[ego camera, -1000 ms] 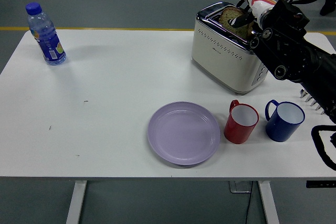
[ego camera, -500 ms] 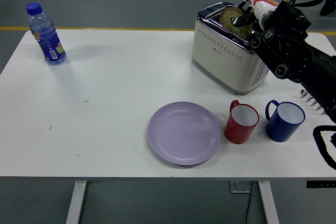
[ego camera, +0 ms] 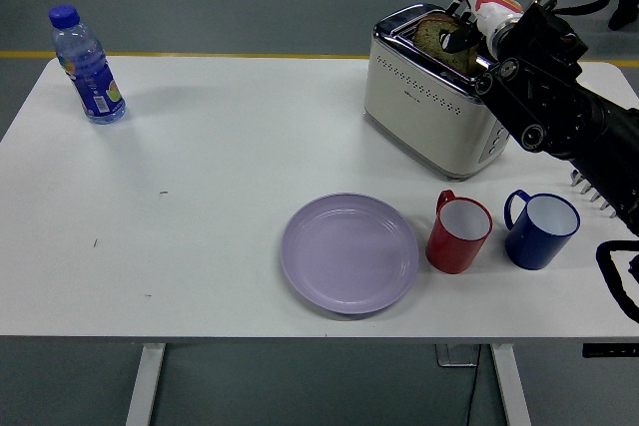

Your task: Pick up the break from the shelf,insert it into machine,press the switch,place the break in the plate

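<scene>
A cream toaster [ego camera: 431, 107] stands at the back right of the white table. A brown slice of bread [ego camera: 435, 38] sticks up out of its top slot. My right hand [ego camera: 461, 37] reaches in from the right over the toaster, black fingers [ego camera: 457, 39] closed on the slice's right side. An empty lilac plate [ego camera: 349, 252] lies near the table's front edge, left of the mugs. My left arm does not show.
A red mug [ego camera: 459, 232] and a blue mug [ego camera: 540, 228] stand side by side right of the plate. A blue-capped water bottle [ego camera: 88, 67] is at the back left corner. A metal rack [ego camera: 589, 191] peeks out at the right edge behind my forearm.
My right hand has closed its grip further on the bread in the slot. Nothing else has moved.
</scene>
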Available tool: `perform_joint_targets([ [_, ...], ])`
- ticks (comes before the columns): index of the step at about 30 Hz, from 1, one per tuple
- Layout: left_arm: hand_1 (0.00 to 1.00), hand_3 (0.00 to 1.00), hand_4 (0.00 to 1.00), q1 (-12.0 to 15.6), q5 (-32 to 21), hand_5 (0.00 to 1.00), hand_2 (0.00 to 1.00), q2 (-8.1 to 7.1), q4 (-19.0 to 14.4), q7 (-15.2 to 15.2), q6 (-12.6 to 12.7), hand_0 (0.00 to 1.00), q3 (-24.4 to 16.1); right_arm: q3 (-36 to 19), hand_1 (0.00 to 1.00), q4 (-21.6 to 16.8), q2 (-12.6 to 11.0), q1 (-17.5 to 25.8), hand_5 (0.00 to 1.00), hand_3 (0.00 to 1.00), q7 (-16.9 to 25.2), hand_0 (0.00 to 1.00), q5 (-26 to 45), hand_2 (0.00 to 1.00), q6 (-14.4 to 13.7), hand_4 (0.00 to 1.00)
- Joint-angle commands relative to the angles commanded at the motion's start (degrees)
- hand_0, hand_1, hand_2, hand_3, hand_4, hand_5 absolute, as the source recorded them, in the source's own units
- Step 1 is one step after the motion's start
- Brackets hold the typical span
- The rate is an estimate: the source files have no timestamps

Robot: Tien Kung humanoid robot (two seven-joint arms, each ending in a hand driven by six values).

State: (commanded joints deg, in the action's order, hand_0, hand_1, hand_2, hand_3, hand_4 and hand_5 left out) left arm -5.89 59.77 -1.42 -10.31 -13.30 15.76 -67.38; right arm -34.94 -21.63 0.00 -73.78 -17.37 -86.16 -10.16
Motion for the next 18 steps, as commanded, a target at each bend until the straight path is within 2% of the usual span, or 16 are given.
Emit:
perform_joint_targets([
  [7,0.622,0.634,0.467,0.10,-0.45,0.917,0.685,-0.09,0.00,0.08,0.03,0.675,0.23,-0.96,0.265,-2.16,0.00,0.39,0.002,0.468,0.10,0.129,-1.71,0.373,-1.54,0.598],
  [18,0.622,0.633,0.464,0.54,-0.84,0.914,0.683,-0.21,0.00,0.09,0.02,0.675,0.29,-5.56,0.258,-11.33,-0.51,1.14,0.002,0.465,-0.26,0.122,-7.58,0.364,-4.97,0.573],
])
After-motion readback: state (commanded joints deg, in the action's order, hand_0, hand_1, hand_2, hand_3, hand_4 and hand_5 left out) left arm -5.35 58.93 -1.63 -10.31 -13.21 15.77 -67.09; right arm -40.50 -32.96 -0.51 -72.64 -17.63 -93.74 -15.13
